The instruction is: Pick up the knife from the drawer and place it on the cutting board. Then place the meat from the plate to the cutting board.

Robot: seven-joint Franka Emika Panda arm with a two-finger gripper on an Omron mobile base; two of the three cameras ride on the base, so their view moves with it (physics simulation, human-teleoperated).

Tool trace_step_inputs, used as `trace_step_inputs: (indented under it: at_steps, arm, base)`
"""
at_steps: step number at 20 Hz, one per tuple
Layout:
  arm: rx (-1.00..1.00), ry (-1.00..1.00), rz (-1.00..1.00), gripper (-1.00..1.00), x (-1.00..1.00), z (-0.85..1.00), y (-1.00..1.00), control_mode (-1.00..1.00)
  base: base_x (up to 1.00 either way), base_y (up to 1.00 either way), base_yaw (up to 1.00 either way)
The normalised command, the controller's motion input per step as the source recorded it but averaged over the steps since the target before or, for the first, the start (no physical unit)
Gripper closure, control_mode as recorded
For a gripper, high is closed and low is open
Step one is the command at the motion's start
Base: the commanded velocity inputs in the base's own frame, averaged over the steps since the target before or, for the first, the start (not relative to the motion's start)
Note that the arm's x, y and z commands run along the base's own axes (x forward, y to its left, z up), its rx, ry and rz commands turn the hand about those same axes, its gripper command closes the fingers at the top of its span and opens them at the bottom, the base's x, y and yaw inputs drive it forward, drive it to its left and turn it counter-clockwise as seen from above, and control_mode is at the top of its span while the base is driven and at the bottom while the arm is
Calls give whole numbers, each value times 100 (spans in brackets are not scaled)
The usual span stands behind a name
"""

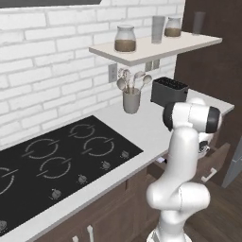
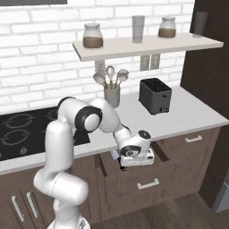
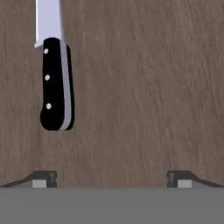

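Note:
The knife (image 3: 56, 85) lies flat on the wooden floor of the open drawer (image 3: 148, 87), black riveted handle toward me and its silver blade running out of the top of the hand view. My gripper (image 3: 113, 179) hangs open just above the drawer floor, with the knife ahead of its left fingertip (image 3: 43, 178) and nothing between the fingers. From the right base view, the hand (image 2: 134, 154) reaches down into the pulled-out drawer (image 2: 147, 183) under the counter. The cutting board, the plate and the meat are out of view.
A black toaster (image 2: 155, 95) and a utensil pot (image 2: 112, 95) stand on the white counter (image 2: 188, 116). The cooktop (image 1: 56, 160) lies to the left. A shelf (image 2: 147, 44) with jars hangs above. A closed drawer (image 2: 193, 139) sits right of the open one, beside a tall dark cabinet.

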Motion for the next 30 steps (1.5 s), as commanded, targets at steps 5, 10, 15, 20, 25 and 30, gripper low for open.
trace_step_inputs:
  at_steps: [5, 10, 15, 20, 25, 30]
  arm:
    - [0, 0, 0, -100, -51, -9, -9, -100]
    - [0, 0, 0, -100, -67, -1, -11, -100]
    - [0, 0, 0, -100, -76, 0, -10, -100]
    - [0, -2, 0, -100, -70, 1, -10, -100]
    - [-1, -2, 0, -100, -11, 58, -3, -100]
    - [1, 1, 2, -100, 24, 96, 0, -100]
  base:
    - [0, 0, 0]
    - [0, 0, 0]
    - [0, 0, 0]
    - [0, 0, 0]
    - [0, 0, 0]
    - [0, 0, 0]
